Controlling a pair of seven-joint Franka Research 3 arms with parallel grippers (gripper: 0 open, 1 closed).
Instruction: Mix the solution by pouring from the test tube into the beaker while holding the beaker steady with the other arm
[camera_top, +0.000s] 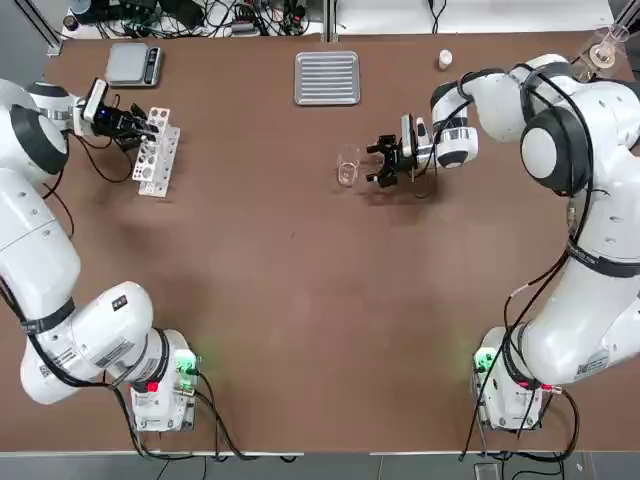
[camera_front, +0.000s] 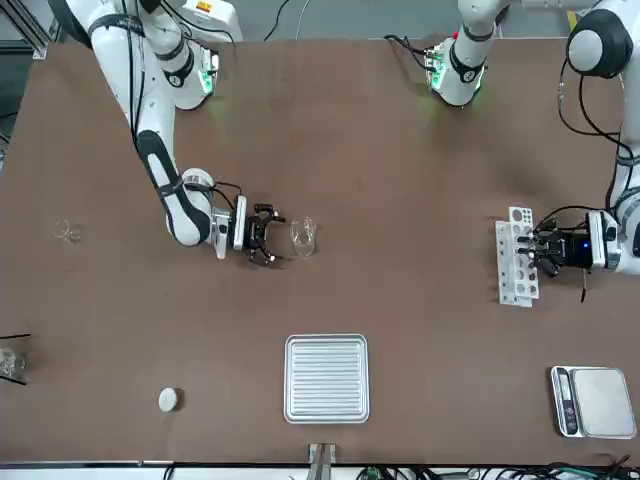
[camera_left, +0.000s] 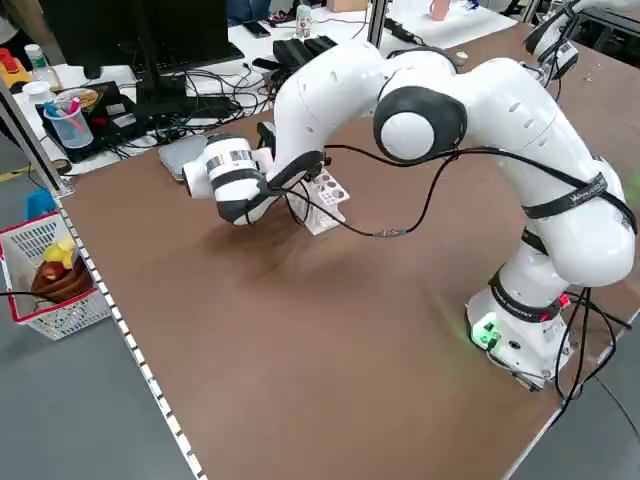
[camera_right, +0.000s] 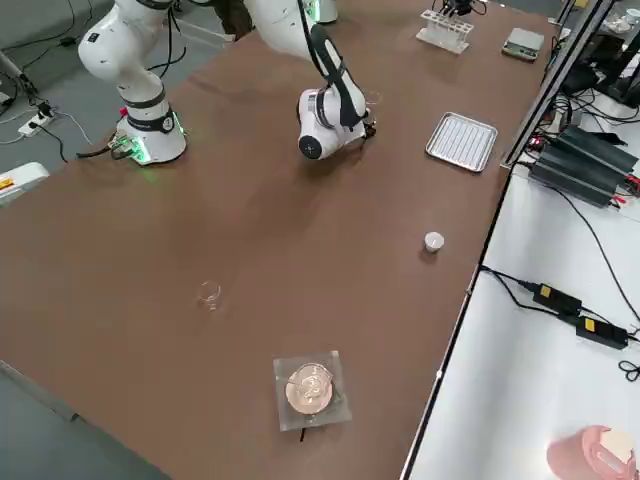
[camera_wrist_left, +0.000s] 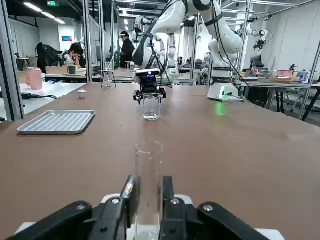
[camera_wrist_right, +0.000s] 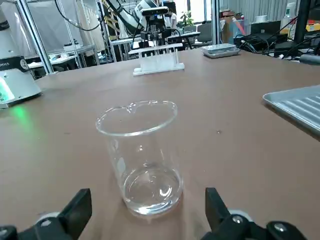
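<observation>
Left gripper (camera_wrist_left: 149, 192) is closed on the upright test tube (camera_wrist_left: 148, 185), apparently at the rack (camera_front: 516, 258). Right gripper (camera_wrist_right: 149, 212), fingers open, stands just beside the beaker (camera_wrist_right: 145, 160), which rests upright on the table (camera_top: 290, 280) with clear liquid inside.

Your left wrist view catches bright ceiling strip lights (camera_wrist_left: 46, 14) beyond the gripper (camera_wrist_left: 149, 186); soft shadows and pale sheen lie on the table (camera_wrist_left: 210, 150).
</observation>
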